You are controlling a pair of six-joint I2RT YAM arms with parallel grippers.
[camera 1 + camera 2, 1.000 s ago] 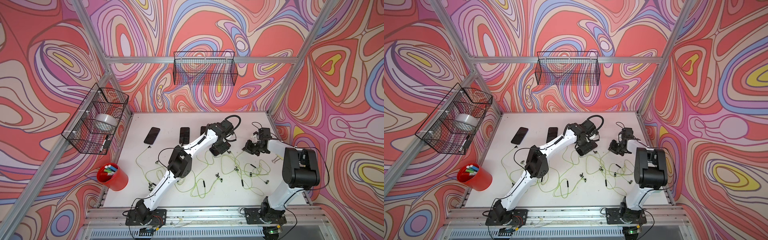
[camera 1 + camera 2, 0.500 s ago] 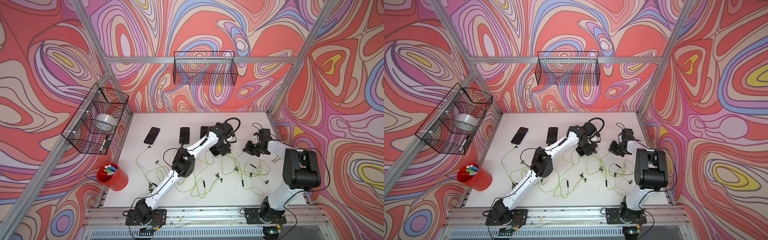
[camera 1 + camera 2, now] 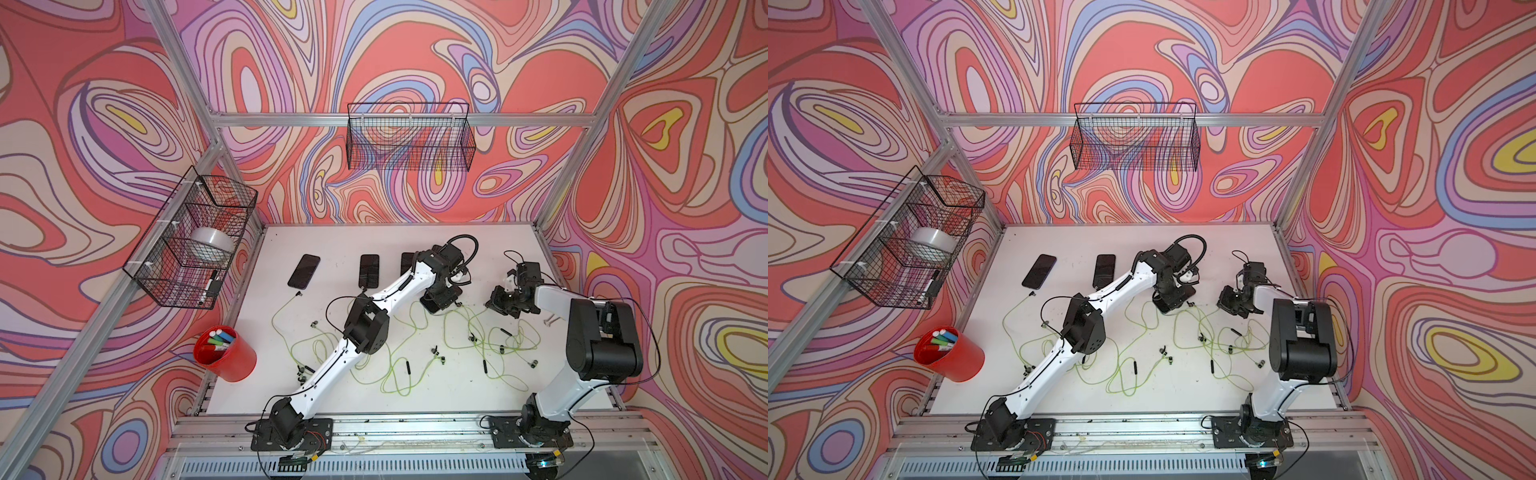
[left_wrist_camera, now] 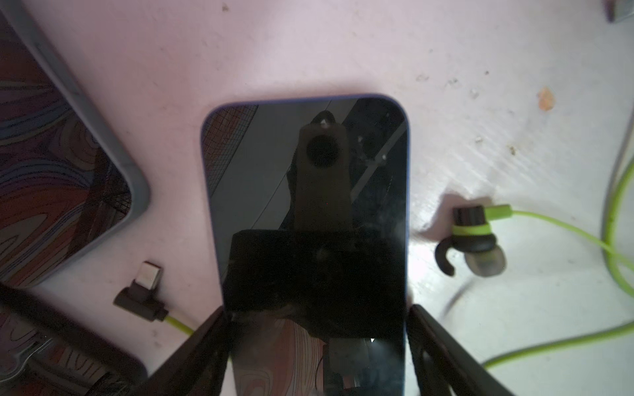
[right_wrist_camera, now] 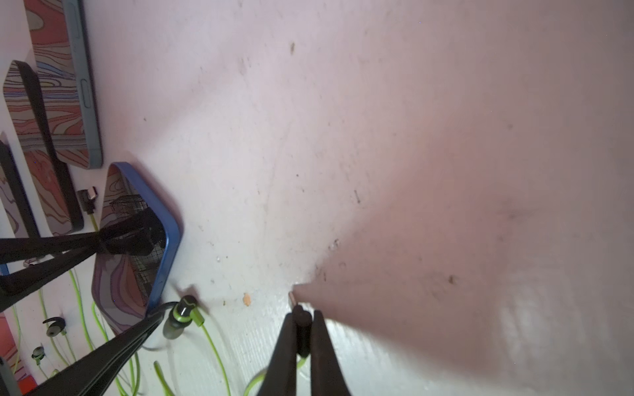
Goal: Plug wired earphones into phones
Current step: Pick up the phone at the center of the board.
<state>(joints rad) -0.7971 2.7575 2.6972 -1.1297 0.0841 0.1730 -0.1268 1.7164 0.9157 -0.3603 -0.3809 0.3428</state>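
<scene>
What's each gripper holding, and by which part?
Right gripper pinches an earphone plug by its dark body. Left gripper straddles the blue-edged phone at its long sides; grip unclear.

Between the left claw (image 4: 317,308) fingers the phone (image 4: 305,178) shows a glossy, mirror-like glass face and a smooth satin blue rim. The table (image 4: 308,51) beneath is matt white, scuffed and speckled. Beside that claw, an earbud (image 4: 475,240) has a rubbery translucent tip and smooth yellow-green plastic cable (image 4: 555,226). The right claw (image 5: 304,317), matt black plastic, pinches a dark plug (image 5: 303,337) with a bare metal tip.
</scene>
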